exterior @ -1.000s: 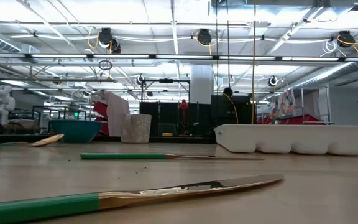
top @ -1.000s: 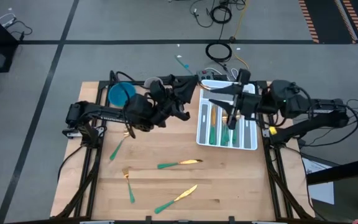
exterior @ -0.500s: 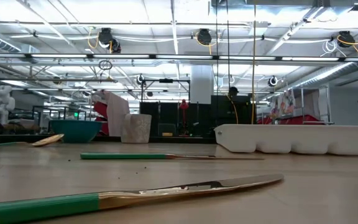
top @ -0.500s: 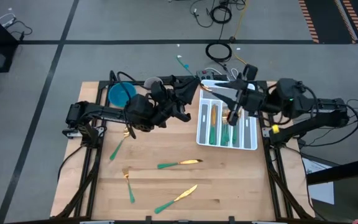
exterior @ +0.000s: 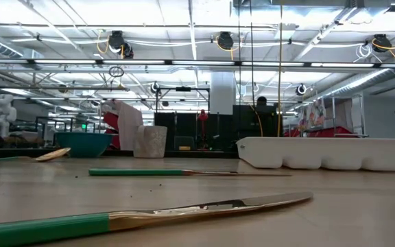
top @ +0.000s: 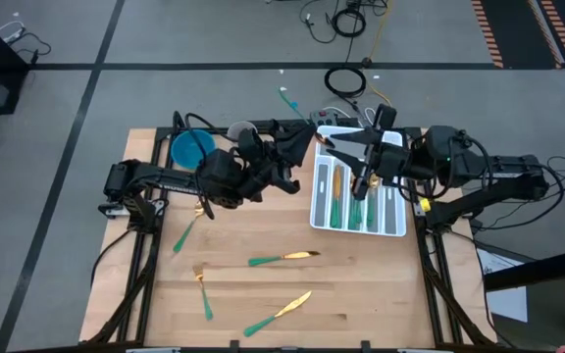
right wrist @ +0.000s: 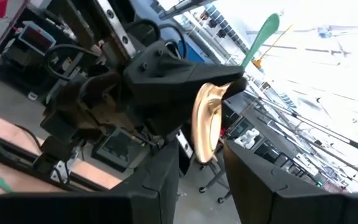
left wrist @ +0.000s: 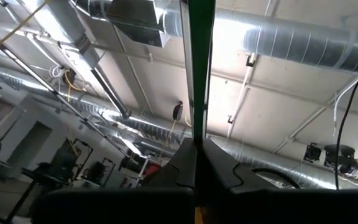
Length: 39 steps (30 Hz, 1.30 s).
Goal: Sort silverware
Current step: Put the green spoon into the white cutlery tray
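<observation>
A spoon with a gold bowl (right wrist: 205,124) and a slim teal handle (right wrist: 260,34) is up in the air above the table's far middle. My left gripper (top: 305,144) is shut on it, pointing steeply upward. My right gripper (right wrist: 201,177), above the white tray (top: 392,227), faces it level from the table's right. It is open, one finger on each side of the bowl's lower end. A fork, another spoon and two knives (top: 284,258) (top: 278,314) lie flat on the wooden table. My left gripper pinches the spoon between its two fingers where the teal handle (left wrist: 197,127) meets the gold bowl. The handle runs on along the fingers and sticks up past their tips. The bowl hangs below the fingers, clear of the table. My right gripper: its fingers (right wrist: 166,180) flank the bowl's lower end; whether they touch it, I cannot tell.
The white divided tray at the far right holds several teal-handled pieces (top: 346,208). A blue bowl (top: 192,147) stands at the far left corner. One more gold piece (top: 204,207) lies under my left arm. The table's near right part holds no objects.
My right gripper has drawn back a little toward the table's right edge and then come in toward the spoon again, its fingers at the same gap. My left gripper and the spoon have kept still.
</observation>
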Each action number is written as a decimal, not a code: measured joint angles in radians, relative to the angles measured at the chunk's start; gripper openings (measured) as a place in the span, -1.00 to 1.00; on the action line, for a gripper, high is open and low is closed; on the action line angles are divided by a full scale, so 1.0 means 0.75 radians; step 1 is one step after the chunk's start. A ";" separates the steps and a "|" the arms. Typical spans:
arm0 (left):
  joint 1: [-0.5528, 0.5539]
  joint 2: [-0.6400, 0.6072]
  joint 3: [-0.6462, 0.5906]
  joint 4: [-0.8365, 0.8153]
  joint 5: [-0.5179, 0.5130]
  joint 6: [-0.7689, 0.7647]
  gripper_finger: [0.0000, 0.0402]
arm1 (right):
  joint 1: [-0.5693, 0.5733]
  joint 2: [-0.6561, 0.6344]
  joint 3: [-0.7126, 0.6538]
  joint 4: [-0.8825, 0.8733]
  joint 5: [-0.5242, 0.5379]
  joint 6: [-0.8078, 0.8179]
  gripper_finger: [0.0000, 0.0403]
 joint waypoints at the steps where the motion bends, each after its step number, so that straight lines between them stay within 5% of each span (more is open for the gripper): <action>1: 0.000 0.000 0.000 -0.001 0.000 -0.007 -0.96 | 0.000 0.006 0.000 0.013 0.000 0.000 -0.40; 7: 0.000 -0.001 0.000 -0.001 0.016 -0.008 -0.96 | 0.000 0.023 0.000 0.046 0.002 -0.010 -0.47; 15: 0.000 -0.001 0.000 0.003 0.018 -0.049 -0.96 | 0.008 0.021 0.000 0.047 0.008 -0.046 -0.93; 21: -0.001 -0.001 0.000 -0.001 0.025 -0.049 -0.95 | 0.023 0.022 -0.001 0.043 0.026 -0.099 -0.99; 32: 0.004 -0.004 0.001 -0.079 0.064 -0.094 -0.82 | 0.045 0.002 -0.002 0.026 0.274 -0.340 -1.00; 39: 0.006 -0.006 0.002 -0.214 0.166 -0.275 -0.51 | 0.045 -0.026 -0.003 0.017 0.513 -0.805 -1.00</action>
